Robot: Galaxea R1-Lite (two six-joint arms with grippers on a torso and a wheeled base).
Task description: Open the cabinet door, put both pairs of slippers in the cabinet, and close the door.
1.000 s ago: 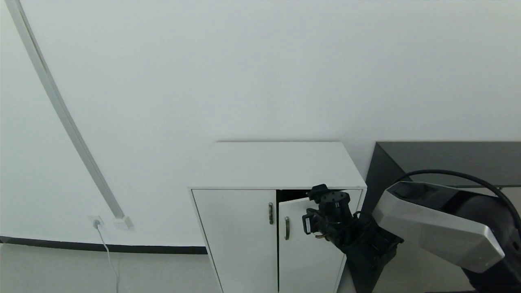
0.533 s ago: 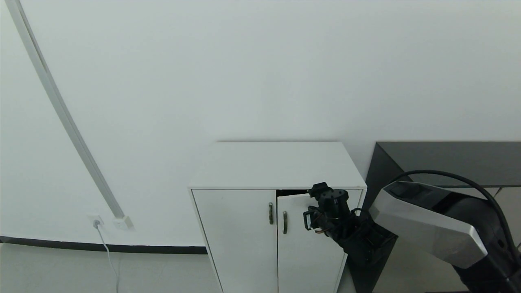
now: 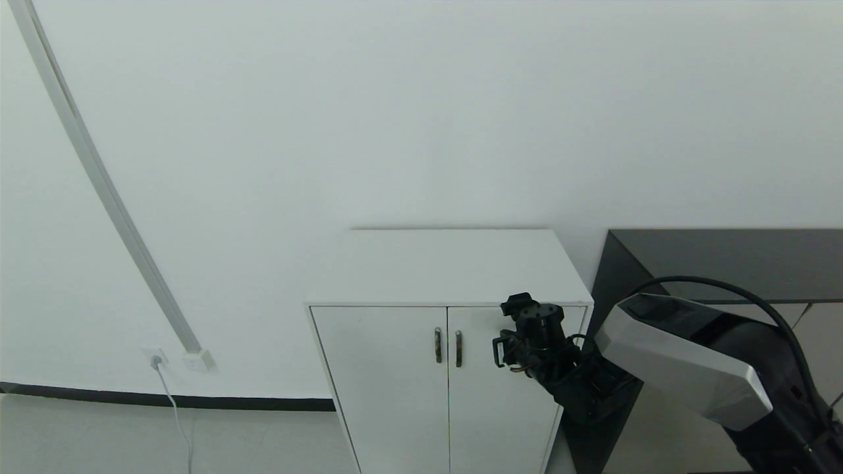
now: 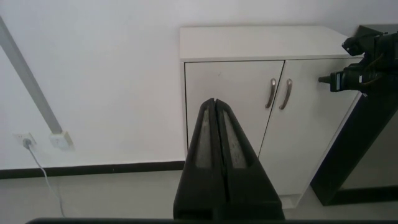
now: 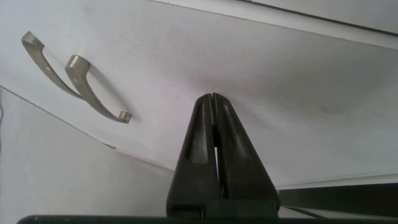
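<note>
Doors of the cabinet [image 3: 448,266] both sit shut, so closing looks done; whether slippers lie inside, I cannot tell. Right gripper [image 5: 212,97], fingers together, touches the cabinet's right door [image 3: 490,408]; left gripper [image 4: 213,101], also pinched together, hangs well in front of the cabinet.

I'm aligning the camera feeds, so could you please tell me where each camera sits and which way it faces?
Head view: on the robot's head, facing the white cabinet and wall; the right arm shows at the right door.
Left wrist view: on the left wrist, set back, facing the cabinet front; the shut left gripper shows.
Right wrist view: on the right wrist, close up to the right door; the shut right gripper shows, tips at the door.
Shared: all three show the two door handles.
</note>
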